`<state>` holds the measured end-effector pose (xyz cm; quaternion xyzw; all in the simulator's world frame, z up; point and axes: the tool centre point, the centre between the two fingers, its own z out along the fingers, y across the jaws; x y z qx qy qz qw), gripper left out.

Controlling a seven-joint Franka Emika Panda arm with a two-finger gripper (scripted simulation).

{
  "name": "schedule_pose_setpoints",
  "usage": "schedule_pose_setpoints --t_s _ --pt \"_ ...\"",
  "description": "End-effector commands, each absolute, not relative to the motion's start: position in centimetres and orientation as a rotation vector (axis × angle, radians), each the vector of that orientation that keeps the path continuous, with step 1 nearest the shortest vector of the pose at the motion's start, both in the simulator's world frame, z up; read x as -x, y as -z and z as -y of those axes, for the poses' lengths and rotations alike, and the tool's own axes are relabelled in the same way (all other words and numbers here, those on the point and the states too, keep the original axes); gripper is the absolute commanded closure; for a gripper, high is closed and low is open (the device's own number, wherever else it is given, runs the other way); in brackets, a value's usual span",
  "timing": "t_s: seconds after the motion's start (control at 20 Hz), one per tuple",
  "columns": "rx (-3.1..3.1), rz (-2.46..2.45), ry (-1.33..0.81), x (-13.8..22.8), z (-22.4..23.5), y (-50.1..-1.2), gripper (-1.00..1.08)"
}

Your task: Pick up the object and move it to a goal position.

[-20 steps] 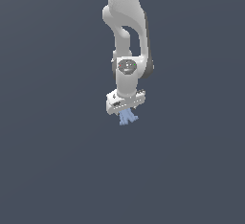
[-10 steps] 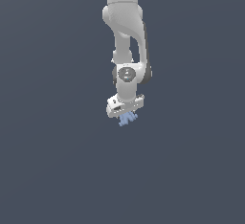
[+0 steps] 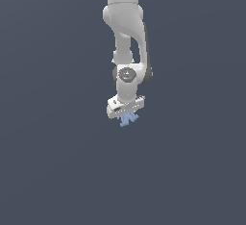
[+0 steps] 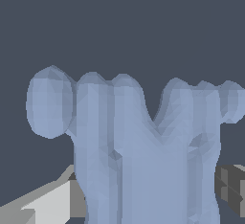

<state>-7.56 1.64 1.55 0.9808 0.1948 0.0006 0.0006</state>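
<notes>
You have one object [image 3: 129, 118] to count: a single pale-blue pronged piece, sitting directly under the one gripper [image 3: 128, 116]. In the wrist view that same object [image 4: 139, 146] shows several rounded prongs. One white arm [image 3: 126, 31] rises above the object. Nothing else countable appears around the object against the plain dark backdrop.

Object: pale-blue pronged thing [image 4: 143, 156] fills the frame, lobed prongs spread.
Gripper: grey fingers [image 4: 229, 184] flank its base.
Backdrop: plain dark grey.
</notes>
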Motion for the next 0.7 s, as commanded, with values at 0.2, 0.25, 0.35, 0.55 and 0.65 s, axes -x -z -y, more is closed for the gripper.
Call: schedule_pose_setpoints --t_s 0.2,0.25,0.35,0.55,0.65 --pt "-3.080 -0.612 -0.001 7.6 -1.5 -1.8 1.08" --pt "-3.080 -0.612 -0.001 7.6 -1.4 -1.9 1.08" --pt "-3.080 -0.612 -0.001 7.6 -1.1 -2.4 1.08" --pt "-3.080 -0.612 -0.001 7.6 -0.1 -4.1 1.08" --pt "-3.080 -0.613 -0.001 7.5 0.5 -5.2 1.08"
